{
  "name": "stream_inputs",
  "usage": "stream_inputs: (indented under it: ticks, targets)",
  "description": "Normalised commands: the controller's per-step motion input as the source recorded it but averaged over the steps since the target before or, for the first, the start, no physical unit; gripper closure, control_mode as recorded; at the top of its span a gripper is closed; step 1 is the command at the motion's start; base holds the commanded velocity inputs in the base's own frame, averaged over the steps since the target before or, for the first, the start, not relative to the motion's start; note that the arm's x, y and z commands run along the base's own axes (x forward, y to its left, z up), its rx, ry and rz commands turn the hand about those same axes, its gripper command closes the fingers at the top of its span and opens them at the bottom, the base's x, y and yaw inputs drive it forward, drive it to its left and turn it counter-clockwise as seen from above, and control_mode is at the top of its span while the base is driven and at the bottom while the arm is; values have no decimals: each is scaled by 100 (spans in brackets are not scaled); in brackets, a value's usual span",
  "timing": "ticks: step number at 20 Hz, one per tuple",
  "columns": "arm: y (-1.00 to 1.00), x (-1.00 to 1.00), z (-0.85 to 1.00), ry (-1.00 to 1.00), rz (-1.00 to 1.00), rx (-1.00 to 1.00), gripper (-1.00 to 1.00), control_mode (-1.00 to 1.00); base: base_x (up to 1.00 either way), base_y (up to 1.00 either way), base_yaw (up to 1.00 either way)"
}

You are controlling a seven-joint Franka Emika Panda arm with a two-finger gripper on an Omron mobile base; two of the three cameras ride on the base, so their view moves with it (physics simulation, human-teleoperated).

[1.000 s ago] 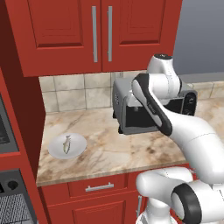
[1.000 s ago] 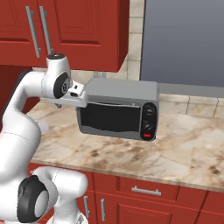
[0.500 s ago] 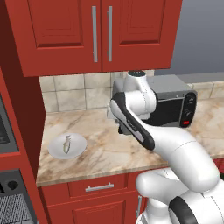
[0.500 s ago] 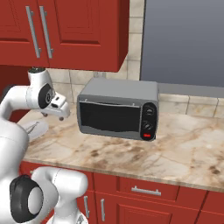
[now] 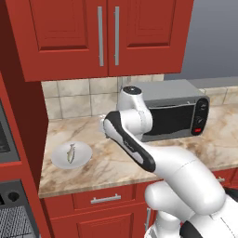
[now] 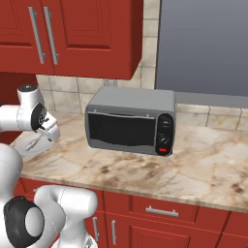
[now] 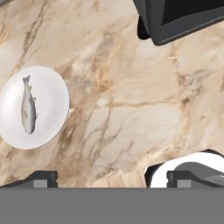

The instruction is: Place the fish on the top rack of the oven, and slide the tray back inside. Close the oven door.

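The fish [image 7: 28,104] lies on a round white plate [image 7: 52,94] on the marble counter [image 7: 127,100], off to the upper left of the gripper [image 7: 112,177] in the hand view.

Only bare counter lies between the hand and the plate. A small grey toaster oven [image 7: 183,15] stands at the far right of the hand, its dark foot on the stone, well apart from the plate. The fish runs lengthwise along the plate's middle, tail toward the top of the hand view, head toward the bottom, paler belly to the left. The gripper's tips stand wide apart, holding nothing. In the left base view the fish [image 5: 71,153] rests to the left of the arm, beneath red cabinets [image 5: 107,35].
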Motion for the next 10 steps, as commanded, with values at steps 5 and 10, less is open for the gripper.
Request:
stream_inputs:
  ticks: [5,10]
  targets:
    - [46,0,-7,2,-2,3,-100,-100,0,0,0]
    - [30,2,-9,1,0,0,-100,-100,0,0,0]
